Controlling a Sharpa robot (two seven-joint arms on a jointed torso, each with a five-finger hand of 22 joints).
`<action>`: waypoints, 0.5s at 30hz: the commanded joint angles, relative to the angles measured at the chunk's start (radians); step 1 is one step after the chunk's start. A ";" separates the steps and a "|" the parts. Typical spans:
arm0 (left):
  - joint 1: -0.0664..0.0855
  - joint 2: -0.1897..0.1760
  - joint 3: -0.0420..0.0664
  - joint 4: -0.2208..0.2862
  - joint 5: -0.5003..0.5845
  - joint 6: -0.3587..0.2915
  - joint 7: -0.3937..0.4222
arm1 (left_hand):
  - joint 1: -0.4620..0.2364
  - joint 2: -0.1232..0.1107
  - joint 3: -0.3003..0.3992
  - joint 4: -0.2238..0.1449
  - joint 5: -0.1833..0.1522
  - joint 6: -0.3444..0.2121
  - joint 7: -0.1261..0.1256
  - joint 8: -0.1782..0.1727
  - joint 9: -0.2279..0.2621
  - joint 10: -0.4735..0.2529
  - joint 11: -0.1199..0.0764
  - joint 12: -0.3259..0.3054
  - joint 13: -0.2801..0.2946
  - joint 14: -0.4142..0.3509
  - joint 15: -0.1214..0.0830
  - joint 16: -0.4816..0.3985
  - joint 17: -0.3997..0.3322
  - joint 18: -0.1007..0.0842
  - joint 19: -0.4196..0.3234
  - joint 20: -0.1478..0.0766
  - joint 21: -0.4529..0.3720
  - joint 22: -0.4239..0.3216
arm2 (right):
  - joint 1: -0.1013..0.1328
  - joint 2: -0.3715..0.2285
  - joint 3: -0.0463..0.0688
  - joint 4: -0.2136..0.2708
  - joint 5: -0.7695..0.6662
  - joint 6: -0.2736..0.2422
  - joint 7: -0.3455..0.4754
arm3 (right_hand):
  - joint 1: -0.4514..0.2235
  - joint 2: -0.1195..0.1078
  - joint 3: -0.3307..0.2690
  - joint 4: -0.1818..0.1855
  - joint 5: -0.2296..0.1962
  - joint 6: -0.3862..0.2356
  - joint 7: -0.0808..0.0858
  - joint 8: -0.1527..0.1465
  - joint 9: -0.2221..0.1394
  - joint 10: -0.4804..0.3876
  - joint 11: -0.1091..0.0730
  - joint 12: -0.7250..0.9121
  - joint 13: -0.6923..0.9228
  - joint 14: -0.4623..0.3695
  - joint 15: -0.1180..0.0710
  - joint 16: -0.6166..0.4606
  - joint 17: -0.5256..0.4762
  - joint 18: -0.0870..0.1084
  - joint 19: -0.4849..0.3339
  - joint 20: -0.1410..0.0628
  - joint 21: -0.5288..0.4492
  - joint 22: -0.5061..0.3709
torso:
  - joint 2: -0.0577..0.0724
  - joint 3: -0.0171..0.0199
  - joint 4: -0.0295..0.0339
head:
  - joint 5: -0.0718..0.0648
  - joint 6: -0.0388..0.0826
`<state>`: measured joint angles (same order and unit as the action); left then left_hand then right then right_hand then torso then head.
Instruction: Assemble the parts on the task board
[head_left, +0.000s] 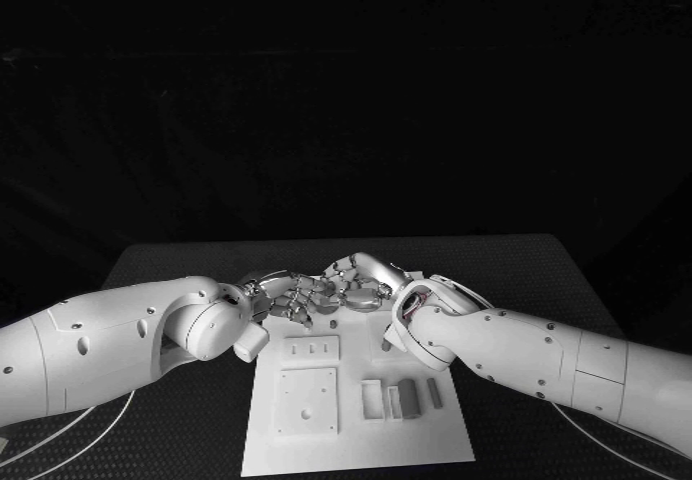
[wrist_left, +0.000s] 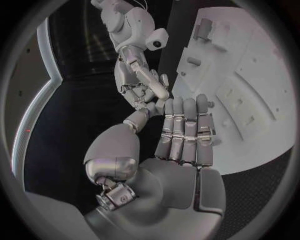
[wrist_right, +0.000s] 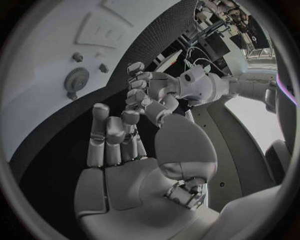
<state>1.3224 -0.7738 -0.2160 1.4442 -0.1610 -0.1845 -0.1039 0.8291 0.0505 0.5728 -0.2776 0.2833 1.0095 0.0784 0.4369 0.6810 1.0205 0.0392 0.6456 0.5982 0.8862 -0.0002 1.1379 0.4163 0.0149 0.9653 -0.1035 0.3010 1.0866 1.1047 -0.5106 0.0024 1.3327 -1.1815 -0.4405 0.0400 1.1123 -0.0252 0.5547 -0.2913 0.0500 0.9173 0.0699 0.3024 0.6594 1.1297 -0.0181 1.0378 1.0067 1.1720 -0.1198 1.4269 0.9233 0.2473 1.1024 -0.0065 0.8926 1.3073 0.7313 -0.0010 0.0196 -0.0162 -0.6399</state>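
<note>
In the head view, the left hand (head_left: 281, 298) and right hand (head_left: 361, 285) are seen brought together at the far edge of the board (head_left: 274, 445), their fingers meeting above its top end. Whether something small is passed or pinched between them cannot be told here, the fingers being crowded together. The board lies in the middle of the table (head_left: 534, 270). On it two raised plates (head_left: 307, 400) lie one behind the other on its left half, and grey parts (head_left: 408, 397) lie side by side in a row on its right half, untouched and well clear of both hands. The hands are judged to be placed at the far end either to work on a fitting there or to hand something over.

In the left wrist view, the left hand (wrist_left: 181, 145) is shown with its fingers bent and pressed side by side, the thumb held apart; nothing is seen in the palm. The right hand (wrist_left: 140, 87) reaches in, its fingertips touching or nearly touching the left fingertips. The board (wrist_left: 262, 95) lies beyond.

In the right wrist view, the right hand (wrist_right: 119, 145) is shown with fingers loosely curled and nothing visibly held. The left hand (wrist_right: 147, 92) faces it with bent fingers. A round fitting (wrist_right: 76, 79) is seen on the board (wrist_right: 37, 65) nearby.
</note>
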 joint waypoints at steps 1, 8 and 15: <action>0.002 0.002 0.002 0.003 -0.008 0.022 0.025 | 0.028 0.004 0.005 -0.009 0.000 0.018 -0.010 -0.008 0.002 0.011 -0.001 0.005 -0.003 0.007 -0.004 0.005 -0.001 -0.012 0.008 0.001 -0.006 0.003 | -0.002 0.003 -0.001 0.001 -0.009 0.027 0.007 | -0.006 0.001 0.004 0.000 0.000 0.098 0.018 0.004 0.002 -0.005 -0.005 0.004 -0.001 0.000 -0.008 0.001 0.000 0.015 0.000 -0.005 0.005 0.018 | 0.001 0.0004 0.0004 | -0.001 -0.001; 0.002 0.002 0.002 0.004 -0.019 0.029 0.020 | 0.070 -0.007 0.010 -0.011 0.002 0.026 -0.012 -0.015 0.003 0.016 -0.003 0.005 -0.008 0.009 -0.005 0.007 -0.003 -0.012 0.012 -0.001 -0.008 0.008 | -0.002 0.004 -0.001 -0.002 -0.010 0.027 0.005 | -0.006 0.001 0.004 0.000 0.000 0.098 0.018 0.004 0.002 -0.005 -0.005 0.004 -0.001 0.000 -0.008 0.000 -0.001 0.015 -0.001 -0.005 0.005 0.018 | 0.000 0.0003 -0.0011 | -0.001 -0.002; 0.002 0.002 0.002 0.005 -0.026 0.033 0.017 | 0.106 -0.029 0.008 -0.011 0.012 0.033 -0.014 -0.019 0.007 0.022 -0.005 0.006 -0.011 0.014 -0.008 0.011 -0.004 -0.012 0.018 -0.003 -0.009 0.013 | -0.002 0.004 -0.001 -0.004 -0.011 0.024 0.005 | -0.007 0.001 0.004 -0.001 0.000 0.098 0.018 0.003 0.002 -0.005 -0.005 0.004 -0.001 0.000 -0.008 0.000 -0.001 0.015 -0.001 -0.005 0.005 0.018 | 0.000 0.0000 0.0001 | -0.003 -0.003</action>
<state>1.3226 -0.7746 -0.2159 1.4432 -0.1785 -0.1814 -0.1042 0.9187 0.0160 0.5811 -0.2861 0.2912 1.0191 0.0831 0.4170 0.6802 1.0352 0.0321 0.6456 0.5884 0.8951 -0.0089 1.1417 0.4130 0.0148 0.9778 -0.1088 0.2952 1.0989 1.1045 -0.5086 0.0020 1.3297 -1.1816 -0.4334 0.0399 1.1123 -0.0253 0.5547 -0.2913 0.0500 0.9173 0.0699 0.2990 0.6615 1.1274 -0.0207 1.0378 1.0068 1.1718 -0.1186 1.4269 0.9232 0.2471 1.1024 -0.0065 0.8926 1.3074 0.7316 -0.0005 0.0190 -0.0175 -0.6428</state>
